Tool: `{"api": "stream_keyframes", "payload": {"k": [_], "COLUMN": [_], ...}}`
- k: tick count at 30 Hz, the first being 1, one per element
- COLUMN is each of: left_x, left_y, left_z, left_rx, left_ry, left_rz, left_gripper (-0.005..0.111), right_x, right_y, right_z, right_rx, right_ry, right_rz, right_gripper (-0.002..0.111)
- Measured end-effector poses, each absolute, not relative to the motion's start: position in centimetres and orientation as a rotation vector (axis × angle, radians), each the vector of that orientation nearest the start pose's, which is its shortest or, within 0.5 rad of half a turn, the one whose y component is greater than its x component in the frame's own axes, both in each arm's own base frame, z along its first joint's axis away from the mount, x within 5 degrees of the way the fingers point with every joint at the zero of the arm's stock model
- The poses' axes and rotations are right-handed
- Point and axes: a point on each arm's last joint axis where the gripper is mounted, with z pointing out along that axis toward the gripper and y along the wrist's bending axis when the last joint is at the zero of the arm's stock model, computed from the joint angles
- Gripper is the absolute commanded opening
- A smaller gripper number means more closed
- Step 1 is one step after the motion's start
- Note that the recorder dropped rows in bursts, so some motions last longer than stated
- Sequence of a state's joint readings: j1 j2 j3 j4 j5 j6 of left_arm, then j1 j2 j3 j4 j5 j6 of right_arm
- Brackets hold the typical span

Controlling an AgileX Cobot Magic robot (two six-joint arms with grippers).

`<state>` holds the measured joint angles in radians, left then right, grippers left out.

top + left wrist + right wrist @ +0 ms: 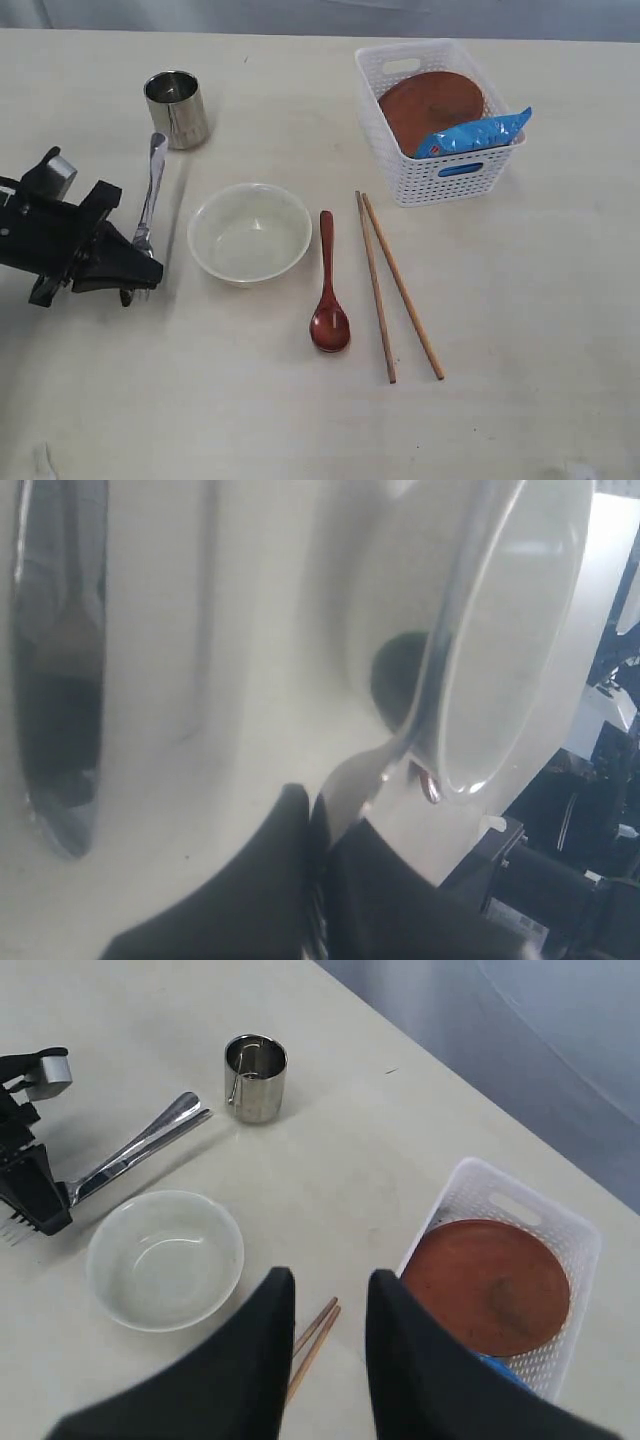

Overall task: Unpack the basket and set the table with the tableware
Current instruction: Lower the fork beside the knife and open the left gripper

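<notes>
Steel fork placement beside bowl — left gripper pinches it.
Next, likely: release onto table; right gripper, spread and empty, fetches plate from basket.

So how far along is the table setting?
Done: bowl, cup, spoon and chopsticks are out on the table. In hand: left gripper has its fingers shut on the fork, low beside the bowl. Left: the brown plate is in the basket with a blue packet; right gripper is open and empty.
</notes>
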<state>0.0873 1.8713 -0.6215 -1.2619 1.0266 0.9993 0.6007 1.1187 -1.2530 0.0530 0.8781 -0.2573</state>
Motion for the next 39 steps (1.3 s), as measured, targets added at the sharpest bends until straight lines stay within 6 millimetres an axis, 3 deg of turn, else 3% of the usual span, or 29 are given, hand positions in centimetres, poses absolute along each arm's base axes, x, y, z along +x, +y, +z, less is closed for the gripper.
{"api": "stream_keyframes", "payload": {"k": [8, 15, 21, 39], "left_x": [25.3, 26.2, 25.8, 26.4], "left_y": [-6.9, -6.9, -6.7, -6.8], "left_z": [10.4, 9.7, 9.2, 9.5], "left_rx": [-0.164, -0.32, -0.298, -0.481], "left_ry": [2.841, 2.901, 2.984, 2.974], "left_rz": [-1.518, -1.551, -1.534, -1.558], "left_gripper": [0.0, 0.0, 0.0, 0.0], "right_x": [18.2, 18.2, 18.2, 18.1], "right_y": [12.9, 12.9, 12.9, 13.0], "right_z": [41.5, 41.5, 41.5, 41.4], "right_rx": [-0.916, -0.916, -0.916, -0.918], "right_ry": [2.042, 2.042, 2.045, 2.057], "right_rz": [0.254, 0.254, 0.255, 0.268], "right_gripper": [0.025, 0.025, 0.025, 0.025]}}
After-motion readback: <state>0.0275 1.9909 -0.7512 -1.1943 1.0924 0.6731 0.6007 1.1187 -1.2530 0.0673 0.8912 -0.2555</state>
